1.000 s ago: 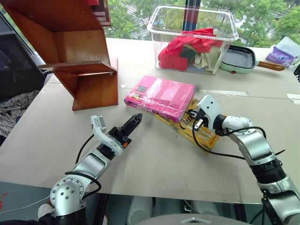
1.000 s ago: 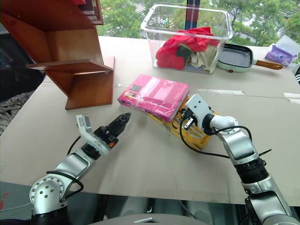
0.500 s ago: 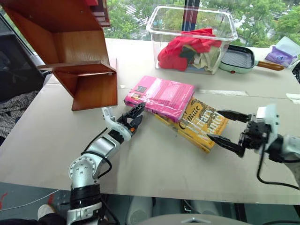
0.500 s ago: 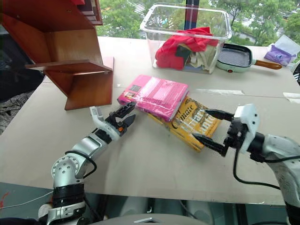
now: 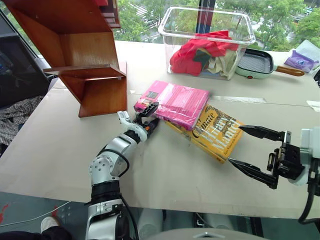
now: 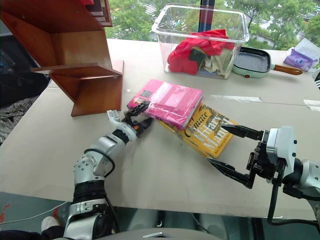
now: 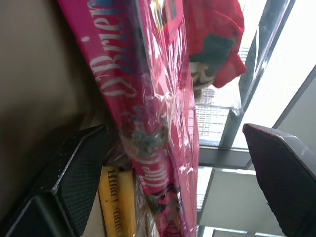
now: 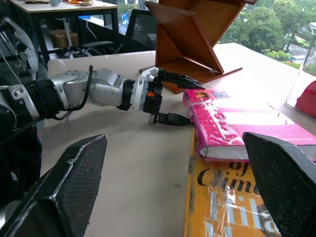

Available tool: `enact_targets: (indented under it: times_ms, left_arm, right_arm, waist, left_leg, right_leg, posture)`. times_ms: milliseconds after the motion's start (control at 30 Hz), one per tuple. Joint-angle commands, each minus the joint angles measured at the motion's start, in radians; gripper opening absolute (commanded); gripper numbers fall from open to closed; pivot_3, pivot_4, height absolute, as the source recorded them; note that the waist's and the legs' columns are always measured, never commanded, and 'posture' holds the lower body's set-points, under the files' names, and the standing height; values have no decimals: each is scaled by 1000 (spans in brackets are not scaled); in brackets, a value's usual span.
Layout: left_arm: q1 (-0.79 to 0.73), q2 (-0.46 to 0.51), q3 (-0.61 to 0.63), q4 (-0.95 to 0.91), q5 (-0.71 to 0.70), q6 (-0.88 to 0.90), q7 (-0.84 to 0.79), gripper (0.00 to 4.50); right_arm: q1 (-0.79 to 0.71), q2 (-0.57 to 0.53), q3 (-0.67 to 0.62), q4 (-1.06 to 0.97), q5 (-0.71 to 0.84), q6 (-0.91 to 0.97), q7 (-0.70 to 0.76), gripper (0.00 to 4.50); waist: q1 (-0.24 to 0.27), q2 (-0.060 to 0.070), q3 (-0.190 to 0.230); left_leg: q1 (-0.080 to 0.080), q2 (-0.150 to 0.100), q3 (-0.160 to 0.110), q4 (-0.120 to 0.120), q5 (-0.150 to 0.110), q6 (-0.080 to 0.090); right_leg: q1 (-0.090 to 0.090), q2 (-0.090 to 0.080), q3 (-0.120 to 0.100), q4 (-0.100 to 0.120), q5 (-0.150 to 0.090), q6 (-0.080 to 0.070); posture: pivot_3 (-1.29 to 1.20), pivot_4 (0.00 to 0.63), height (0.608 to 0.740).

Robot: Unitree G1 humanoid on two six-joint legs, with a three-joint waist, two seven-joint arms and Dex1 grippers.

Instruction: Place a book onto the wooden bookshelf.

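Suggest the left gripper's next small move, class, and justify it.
Probably close the left gripper: its open fingers straddle the near corner of the thick glossy pink book, one above, one below, while the open right gripper hangs clear. The reddish-brown wooden bookshelf waits.

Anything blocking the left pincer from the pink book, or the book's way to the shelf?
Nothing visible. The open left pincer already straddles the corner of the pink book, and only bare table lies between the book and the wooden bookshelf.
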Motion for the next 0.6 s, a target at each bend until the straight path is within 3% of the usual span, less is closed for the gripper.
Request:
enact_targets:
  times_ms: [33, 333, 467, 600]
  left_arm:
    - [-39, -36, 8, 11, -15, -12, 15, 4500]
    - [-88, -131, 13, 30, 24, -57, 87, 4500]
    - [-104, -150, 32, 47, 26, -73, 109, 3344]
    - [-123, -145, 43, 82, 39, -68, 102, 1410]
  right_arm:
    - [12, -13, -37, -30, 10, -32, -1, 4440]
    - [67, -20, -41, -26, -9, -72, 6, 4440]
    - [72, -19, -31, -21, -30, -87, 2, 4500]
    - [75, -16, -8, -19, -56, -99, 1, 4500]
  waist:
    - [1, 0, 0]
    - [7, 0, 0]
    - [7, 0, 0]
    - [7, 0, 0]
  left_leg:
    - [0, 0, 0, 0, 0, 0]
    - [-1, -2, -1, 1, 0, 0]
    - [-1, -2, -1, 1, 0, 0]
    - [-1, -2, -1, 1, 0, 0]
  right_leg:
    - [0, 0, 0, 0, 0, 0]
    - [1, -1, 0, -1, 0, 0]
    - [1, -1, 0, -1, 0, 0]
    - [1, -1, 0, -1, 0, 0]
  posture:
    - [0, 150, 714]
    - [0, 150, 714]
    - [0, 150, 714]
    - [0, 150, 714]
